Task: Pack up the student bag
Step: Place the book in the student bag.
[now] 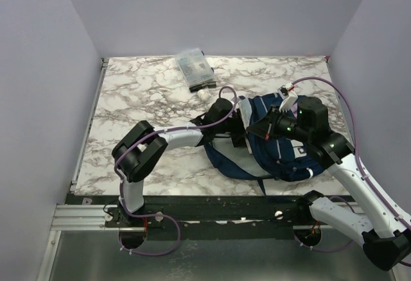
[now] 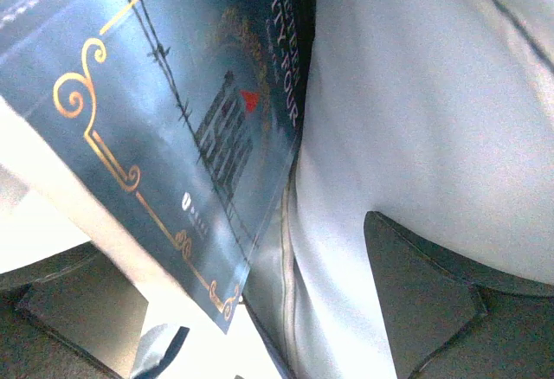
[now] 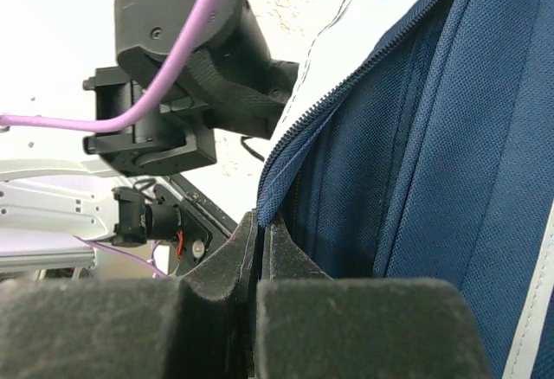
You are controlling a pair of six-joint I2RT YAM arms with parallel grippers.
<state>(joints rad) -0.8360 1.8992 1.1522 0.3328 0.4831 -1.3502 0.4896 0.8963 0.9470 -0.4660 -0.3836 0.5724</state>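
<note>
The navy student bag (image 1: 289,156) lies at the right of the marble table, its mouth facing left. My right gripper (image 1: 268,127) is shut on the zipper edge of the bag's opening (image 3: 275,184) and holds it up. My left gripper (image 1: 243,124) is at the bag's mouth with its jaws wide apart. In the left wrist view a dark blue book with gold ornament (image 2: 173,111) sits partly inside, against the pale lining (image 2: 415,93). Its lower corner lies between my left fingers (image 2: 424,301) without being pinched. The book shows as a pale sliver from above (image 1: 245,110).
A small clear plastic pouch (image 1: 194,68) lies at the back middle of the table, with a small white object (image 1: 203,93) just in front of it. The left arm's wrist (image 3: 173,76) is close to my right gripper. Dark straps (image 1: 225,162) trail left of the bag.
</note>
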